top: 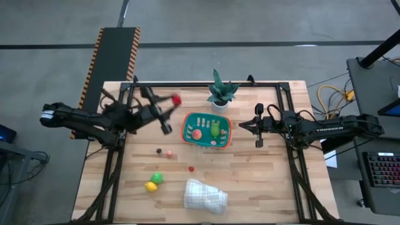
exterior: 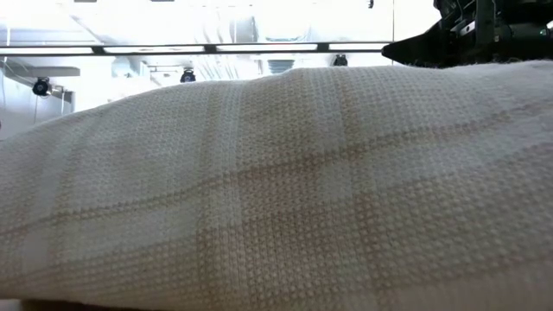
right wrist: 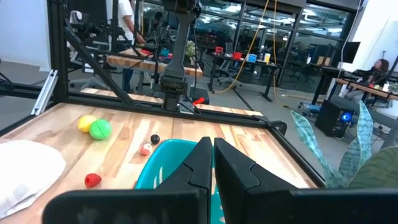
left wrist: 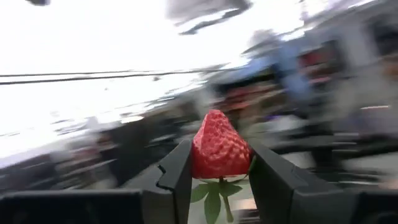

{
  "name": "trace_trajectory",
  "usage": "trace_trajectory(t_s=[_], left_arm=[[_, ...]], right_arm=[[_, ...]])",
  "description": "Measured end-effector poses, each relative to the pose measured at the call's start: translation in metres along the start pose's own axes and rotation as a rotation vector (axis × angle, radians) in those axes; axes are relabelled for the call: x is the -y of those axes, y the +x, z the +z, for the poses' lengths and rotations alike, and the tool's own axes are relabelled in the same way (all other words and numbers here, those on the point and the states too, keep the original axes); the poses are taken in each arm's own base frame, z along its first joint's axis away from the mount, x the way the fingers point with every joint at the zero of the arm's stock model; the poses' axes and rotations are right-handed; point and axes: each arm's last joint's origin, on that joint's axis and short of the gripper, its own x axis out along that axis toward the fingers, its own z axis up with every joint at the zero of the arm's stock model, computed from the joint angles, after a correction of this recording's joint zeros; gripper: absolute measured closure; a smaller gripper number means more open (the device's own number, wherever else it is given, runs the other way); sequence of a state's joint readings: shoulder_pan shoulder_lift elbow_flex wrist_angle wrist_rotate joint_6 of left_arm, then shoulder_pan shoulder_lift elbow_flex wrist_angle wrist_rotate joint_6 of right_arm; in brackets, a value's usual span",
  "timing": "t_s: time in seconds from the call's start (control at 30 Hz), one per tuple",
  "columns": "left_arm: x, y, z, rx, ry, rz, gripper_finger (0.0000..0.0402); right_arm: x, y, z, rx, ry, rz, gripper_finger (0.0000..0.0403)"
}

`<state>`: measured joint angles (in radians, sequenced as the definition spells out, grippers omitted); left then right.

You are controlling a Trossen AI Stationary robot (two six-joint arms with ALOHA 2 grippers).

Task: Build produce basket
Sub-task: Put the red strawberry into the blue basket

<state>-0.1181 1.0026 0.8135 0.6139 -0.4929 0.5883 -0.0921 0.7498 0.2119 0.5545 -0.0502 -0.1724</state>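
Strawberry (left wrist: 219, 148), pinched tip-outward between the left gripper (top: 169, 114) fingers, hangs above the table just left of the basket (top: 187, 128), nearer than the right gripper (top: 259, 128), which waits closed and empty beside its opposite rim.

Table (top: 250, 181) showing pale matt wood planks, cloth (top: 205, 195) looking coarse waffle-woven white, basket (top: 187, 128) looking smooth plastic, strawberry (left wrist: 219, 148) between left gripper (left wrist: 219, 180) fingers showing pitted, slightly glossy red skin
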Motion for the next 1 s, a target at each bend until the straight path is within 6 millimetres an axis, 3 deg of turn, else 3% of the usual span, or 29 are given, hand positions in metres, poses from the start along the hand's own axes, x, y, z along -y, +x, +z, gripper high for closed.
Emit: trace_trajectory(t_s=[0.1,0.23,0.33,0.57,0.7,0.83,1.0], left_arm=[[-0.008,-0.001,0.000,-0.085,0.065,0.196,0.0294],[-0.006,-0.004,-0.014,-0.259,0.129,0.347,0.0294],[-0.001,-0.005,-0.023,-0.302,0.191,0.342,0.0294],[-0.003,-0.005,-0.020,-0.298,0.183,0.355,0.0294],[0.001,-0.008,-0.030,-0.310,0.101,0.375,0.0294],[0.008,-0.010,-0.036,-0.235,0.064,0.235,0.0294],[0.013,-0.013,-0.021,0.014,0.048,-0.149,0.0294]], right_arm=[[0.000,0.000,0.000,0.000,0.000,0.000,0.0394],[0.000,0.000,0.000,-0.001,-0.001,0.000,0.0394],[0.000,0.000,0.000,-0.002,-0.001,0.000,0.0394],[0.000,0.000,0.000,-0.002,0.004,0.000,0.0394],[0.000,0.000,0.000,-0.002,0.000,0.001,0.0394],[0.000,0.000,0.000,-0.003,0.005,0.001,0.0394],[0.000,0.000,-0.001,-0.005,0.004,0.001,0.0394]])
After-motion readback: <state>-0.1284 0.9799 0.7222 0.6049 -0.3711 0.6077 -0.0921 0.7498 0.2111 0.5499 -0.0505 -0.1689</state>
